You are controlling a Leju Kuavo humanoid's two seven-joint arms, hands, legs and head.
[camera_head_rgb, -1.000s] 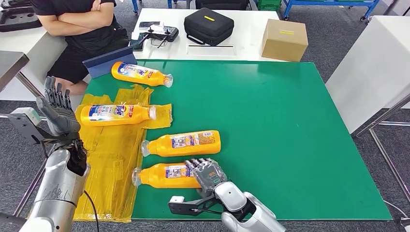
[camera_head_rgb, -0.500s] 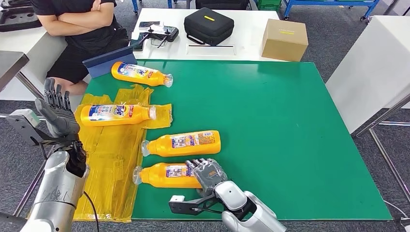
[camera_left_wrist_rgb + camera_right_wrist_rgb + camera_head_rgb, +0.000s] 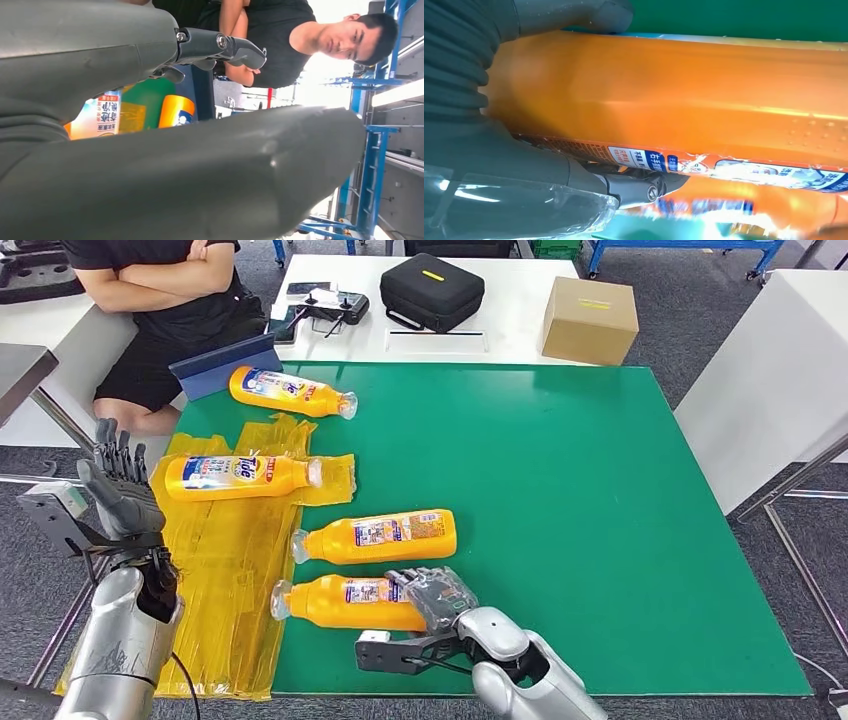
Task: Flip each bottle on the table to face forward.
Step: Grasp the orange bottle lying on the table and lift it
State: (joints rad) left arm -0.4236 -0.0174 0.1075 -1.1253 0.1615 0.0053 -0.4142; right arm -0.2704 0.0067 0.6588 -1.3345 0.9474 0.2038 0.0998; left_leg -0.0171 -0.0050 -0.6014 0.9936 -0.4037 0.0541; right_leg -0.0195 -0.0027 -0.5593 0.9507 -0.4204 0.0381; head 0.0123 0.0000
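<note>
Right hand (image 3: 432, 595) closed around base end of nearest orange bottle (image 3: 345, 602), just lifted off green table (image 3: 600, 520) at yellow plastic sheet (image 3: 235, 570) edge. Since earlier frame: bottle raised slightly, wrist risen. Left hand (image 3: 120, 485) raised beside table, fingers spread, holding nothing, lowered marginally. Three other bottles unmoved.

A green tabletop (image 3: 600, 520) stands on grey carpet (image 3: 730, 350); at 12 o'clock, a white table (image 3: 510, 325); blue racks (image 3: 690, 248) behind.
</note>
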